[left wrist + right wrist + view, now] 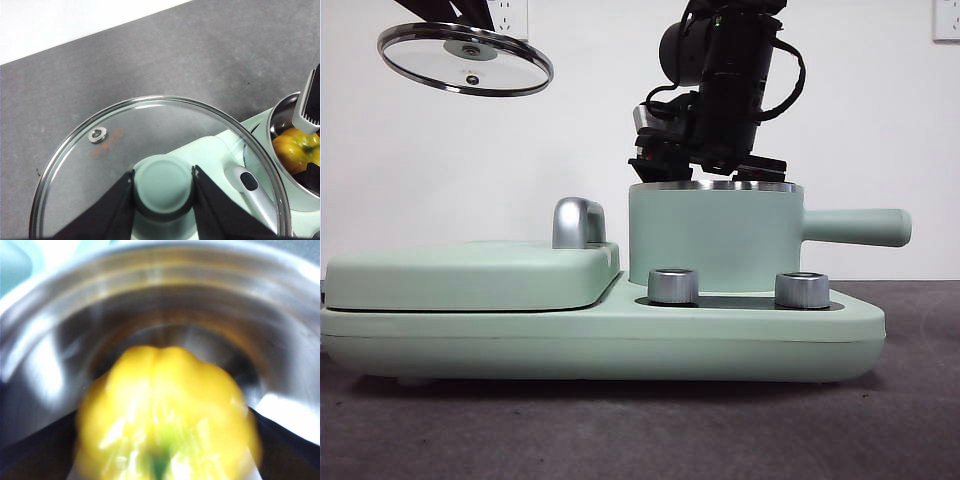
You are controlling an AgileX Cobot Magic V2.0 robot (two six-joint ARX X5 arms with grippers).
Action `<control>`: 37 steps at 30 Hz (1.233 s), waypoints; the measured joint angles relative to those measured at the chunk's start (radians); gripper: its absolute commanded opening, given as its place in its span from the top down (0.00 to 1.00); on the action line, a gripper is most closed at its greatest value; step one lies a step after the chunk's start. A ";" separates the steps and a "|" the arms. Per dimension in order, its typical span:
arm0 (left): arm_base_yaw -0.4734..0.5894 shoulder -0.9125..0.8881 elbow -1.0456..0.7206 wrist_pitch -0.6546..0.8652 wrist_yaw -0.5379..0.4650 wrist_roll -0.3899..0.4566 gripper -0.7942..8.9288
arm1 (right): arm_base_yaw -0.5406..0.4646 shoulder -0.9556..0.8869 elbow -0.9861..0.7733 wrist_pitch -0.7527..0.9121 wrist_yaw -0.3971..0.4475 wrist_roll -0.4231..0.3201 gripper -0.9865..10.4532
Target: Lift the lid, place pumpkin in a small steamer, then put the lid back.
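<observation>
The mint-green cylindrical steamer pot stands right of centre, the right gripper lowered into its mouth, jaws open around the glossy yellow ribbed pumpkin. High at left, the left gripper grips the round glass lid by its knob.

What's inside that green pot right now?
A yellow ribbed pumpkin sits inside the mint-green steel-rimmed pot, between the right pincer's jaws. The pumpkin hides the pot's floor.

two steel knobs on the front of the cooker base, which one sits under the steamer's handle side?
The right-hand knob in the front view, on the side where the small steamer has its long handle. The other knob sits nearer the griddle cover.
</observation>
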 measured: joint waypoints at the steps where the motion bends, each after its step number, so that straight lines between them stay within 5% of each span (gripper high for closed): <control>1: 0.000 0.000 0.000 0.000 0.000 0.000 0.89 | 0.000 0.000 0.000 0.000 0.000 0.000 0.48; 11: 0.000 0.000 0.000 0.000 0.000 0.000 0.89 | 0.000 0.005 0.034 -0.039 0.002 0.000 0.45; 24: 0.000 0.000 0.000 0.004 0.000 0.000 0.89 | 0.000 -0.030 0.299 -0.259 0.027 0.020 0.45; 37: 0.000 0.000 0.000 0.015 0.000 0.000 0.89 | 0.025 -0.681 -0.069 -0.259 0.026 0.045 0.45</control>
